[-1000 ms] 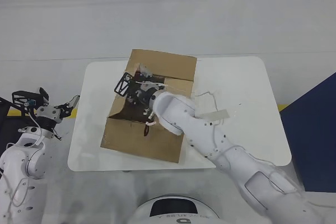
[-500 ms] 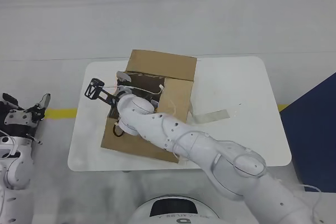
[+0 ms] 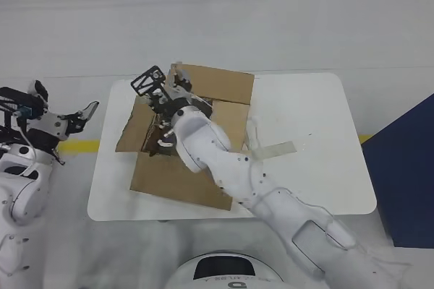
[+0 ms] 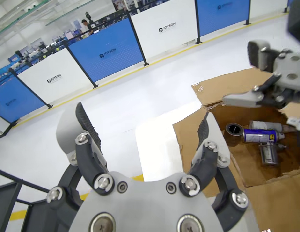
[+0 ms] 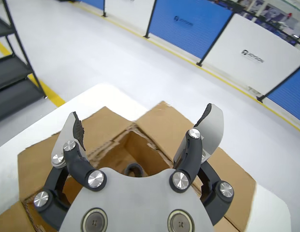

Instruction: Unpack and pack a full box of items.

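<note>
The right gripper (image 5: 142,115) hangs over the open box (image 5: 164,121), fingers wide and empty. The left gripper (image 4: 142,111), fingers also spread and empty, sits farther off.

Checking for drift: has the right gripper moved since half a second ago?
Yes. The right gripper went from left of the cardboard box to over its far-left corner.

Bright, even overhead light, box (image 4: 237,114) interior shadowed, wrist views bowed at edges
</note>
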